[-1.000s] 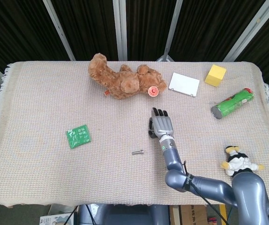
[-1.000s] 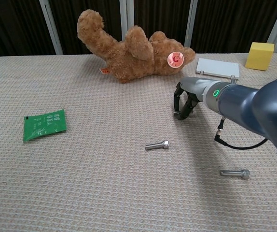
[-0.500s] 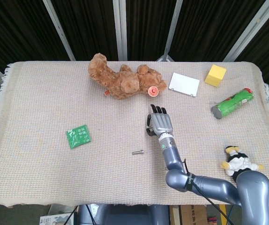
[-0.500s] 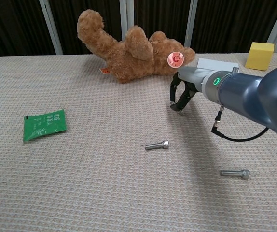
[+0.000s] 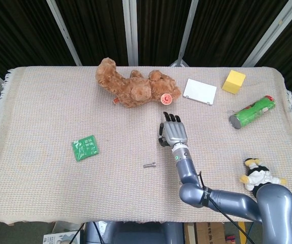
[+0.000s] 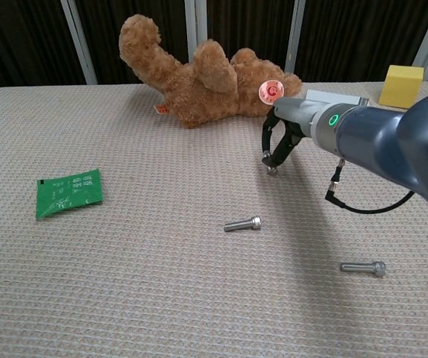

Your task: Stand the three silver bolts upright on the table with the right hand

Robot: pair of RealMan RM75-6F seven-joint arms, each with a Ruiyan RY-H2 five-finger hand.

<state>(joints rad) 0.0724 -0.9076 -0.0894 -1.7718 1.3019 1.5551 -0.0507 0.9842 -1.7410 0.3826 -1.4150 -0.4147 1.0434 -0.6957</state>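
Observation:
My right hand point(image 6: 281, 140) hangs fingers-down over the cloth just in front of the teddy bear, also seen in the head view point(image 5: 173, 133). Its fingertips pinch a small silver bolt point(image 6: 271, 169), whose lower end shows below them; whether it touches the cloth I cannot tell. A second silver bolt point(image 6: 243, 224) lies flat left of and nearer than the hand, visible from above too point(image 5: 149, 164). A third bolt point(image 6: 363, 267) lies flat at the near right, under my forearm and hidden in the head view. The left hand appears in neither view.
A brown teddy bear point(image 5: 136, 87) lies at the back, close behind the hand. A white box point(image 5: 200, 91), yellow block point(image 5: 234, 81) and green can point(image 5: 252, 112) sit at the back right. A green packet point(image 5: 85, 148) lies left, a penguin toy point(image 5: 259, 174) right.
My right hand has risen off the cloth and drifted away from me toward the bear, carrying the bolt in its fingertips. The two lying bolts have not moved.

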